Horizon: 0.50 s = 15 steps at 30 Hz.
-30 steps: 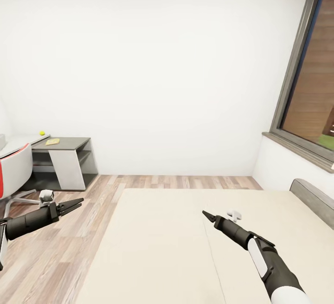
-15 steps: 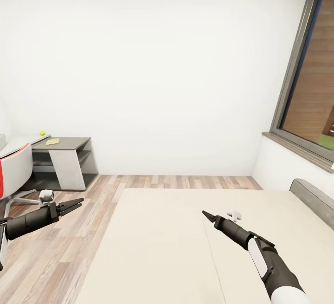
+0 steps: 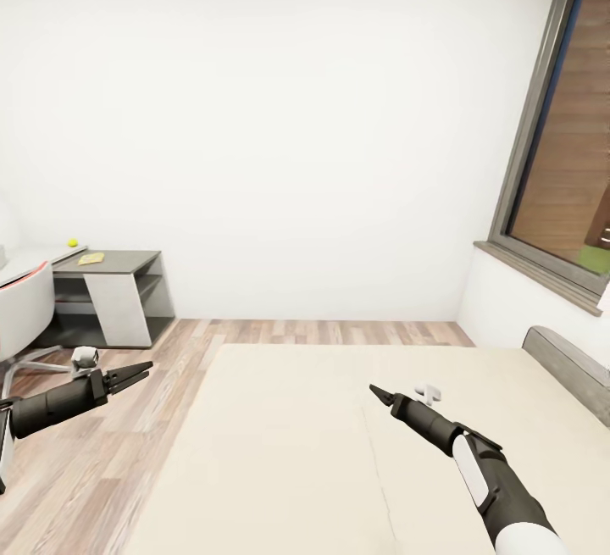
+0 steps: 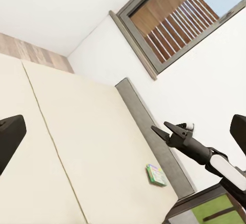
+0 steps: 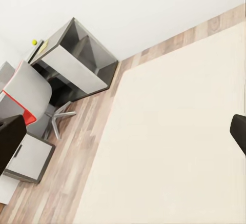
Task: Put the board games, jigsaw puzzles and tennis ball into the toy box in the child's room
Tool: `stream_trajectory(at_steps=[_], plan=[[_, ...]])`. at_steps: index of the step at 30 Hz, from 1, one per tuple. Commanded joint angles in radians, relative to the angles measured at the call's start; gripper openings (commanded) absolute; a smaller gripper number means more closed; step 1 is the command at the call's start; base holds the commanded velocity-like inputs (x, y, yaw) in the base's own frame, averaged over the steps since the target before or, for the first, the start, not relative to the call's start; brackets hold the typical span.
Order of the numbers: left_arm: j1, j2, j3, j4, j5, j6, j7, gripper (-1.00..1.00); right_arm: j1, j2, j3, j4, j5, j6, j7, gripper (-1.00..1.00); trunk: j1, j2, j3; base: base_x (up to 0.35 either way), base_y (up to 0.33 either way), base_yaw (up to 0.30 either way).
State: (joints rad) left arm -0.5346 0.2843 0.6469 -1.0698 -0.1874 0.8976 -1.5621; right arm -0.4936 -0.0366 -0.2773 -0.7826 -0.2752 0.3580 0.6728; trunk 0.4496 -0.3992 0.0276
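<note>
One bed, one table, one chair, two claws, a few small toys.

The room held one bed [image 3: 280,453] made of two beige mattress pads, with one grey headboard [image 3: 566,360]. One table [image 3: 114,263] stood by the wall, and one white-and-red chair [image 3: 21,309] beside it. On the table lay one tennis ball [image 3: 73,242] and one flat yellowish box [image 3: 90,258]. One green-and-white board game [image 4: 156,175] lay on the bed by the headboard. One window [image 3: 566,148] was in view, and two claws: left claw [image 3: 140,369], right claw [image 3: 377,392].

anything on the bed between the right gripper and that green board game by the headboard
Nothing: in the left wrist view, bare beige mattress separates the right gripper from the board game beside the headboard.
</note>
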Motion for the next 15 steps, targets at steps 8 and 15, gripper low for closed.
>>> stream_trajectory(at_steps=[8,15], plan=[[-0.001,-0.001,0.002,-0.001,-0.011,0.01,-0.009,1.0,0.0,0.0,-0.002,0.0,-0.009,0.009,0.002,1.0,0.0,-0.001,0.0,0.0,-0.222,0.0],[-0.001,-0.001,0.001,-0.001,-0.011,0.01,-0.009,1.0,0.0,0.0,-0.002,0.0,-0.009,0.009,0.002,1.0,0.0,-0.001,0.0,0.0,-0.228,-0.006]])
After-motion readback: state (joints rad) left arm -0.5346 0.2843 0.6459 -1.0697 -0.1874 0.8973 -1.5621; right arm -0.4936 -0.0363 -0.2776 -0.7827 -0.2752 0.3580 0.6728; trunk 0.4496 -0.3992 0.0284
